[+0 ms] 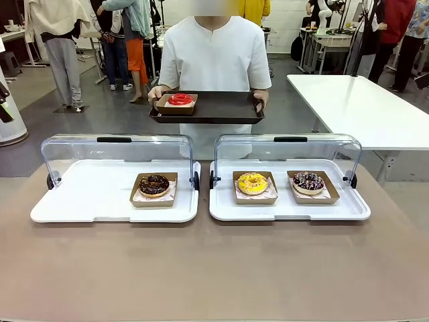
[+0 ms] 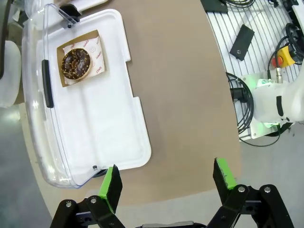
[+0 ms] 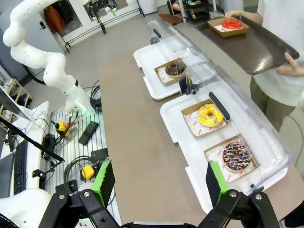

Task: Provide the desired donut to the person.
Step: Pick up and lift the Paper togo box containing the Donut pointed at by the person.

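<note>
A smooth grey floor (image 1: 120, 114) spreads across the upper left; a glossy white rectangular table (image 1: 362, 107) stands at right, a white wall (image 1: 285, 20) behind.

Four donuts (image 1: 154, 184), two display cases (image 1: 87, 194), one serving tray (image 1: 221, 107).

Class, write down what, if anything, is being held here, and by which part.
The person holds the dark tray by its two side edges. The left tool and the right tool are open, holding nothing.
</note>
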Tool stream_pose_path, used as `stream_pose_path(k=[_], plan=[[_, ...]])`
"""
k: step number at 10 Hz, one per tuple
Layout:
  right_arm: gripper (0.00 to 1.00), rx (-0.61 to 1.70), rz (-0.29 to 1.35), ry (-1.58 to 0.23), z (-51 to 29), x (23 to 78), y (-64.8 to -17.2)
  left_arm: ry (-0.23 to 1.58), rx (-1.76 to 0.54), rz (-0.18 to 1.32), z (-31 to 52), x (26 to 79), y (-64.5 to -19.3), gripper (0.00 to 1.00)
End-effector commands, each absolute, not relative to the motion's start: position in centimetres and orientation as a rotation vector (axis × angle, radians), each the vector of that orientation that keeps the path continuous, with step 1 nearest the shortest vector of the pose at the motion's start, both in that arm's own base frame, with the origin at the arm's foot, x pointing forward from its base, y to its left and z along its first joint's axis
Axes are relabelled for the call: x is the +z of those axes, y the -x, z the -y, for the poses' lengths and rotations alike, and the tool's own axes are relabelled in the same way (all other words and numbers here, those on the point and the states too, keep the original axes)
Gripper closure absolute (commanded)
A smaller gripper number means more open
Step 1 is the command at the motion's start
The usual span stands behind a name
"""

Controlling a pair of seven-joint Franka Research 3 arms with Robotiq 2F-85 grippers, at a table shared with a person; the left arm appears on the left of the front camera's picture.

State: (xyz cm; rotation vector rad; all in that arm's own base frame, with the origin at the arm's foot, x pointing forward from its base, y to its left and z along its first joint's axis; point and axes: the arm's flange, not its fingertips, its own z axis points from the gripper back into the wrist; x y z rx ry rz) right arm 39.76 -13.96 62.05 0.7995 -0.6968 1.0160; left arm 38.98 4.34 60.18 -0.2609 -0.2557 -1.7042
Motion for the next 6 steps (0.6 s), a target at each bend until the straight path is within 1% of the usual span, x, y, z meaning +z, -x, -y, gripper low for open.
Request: stream_pose_path(k=[1,2,3,4,5,6], plan=[[0.00,1.020,0.701,-0.806,13.9,62.1,-39.7,0.276,-1.703,0.261,-4.2,60.3,-39.0,0.00],[0.00,1.020,0.701,-0.806,13.9,62.1,-39.7,0.261,-1.704,0.256,-4.3,60.2,-39.0,0.00],[0.00,1.020,0.701,-0.806,13.9,62.1,-39.7,0.405,-1.658,0.454,-6.3,59.9,-40.0,0.00],[0.00,1.020,0.701,-0.806,13.9,62.1,-39.7,0.479,-1.625,0.587,-8.0,59.5,-40.2,0.00],[0.00,1.020,0.701,-0.806,13.9,62.1,-39.7,0.508,-1.592,0.708,-9.8,58.9,-40.4,0.00],[0.00,1.020,0.701,-0.806,13.9,62.1,-39.7,0.496,-1.555,0.778,-11.0,57.9,-40.6,0.00]])
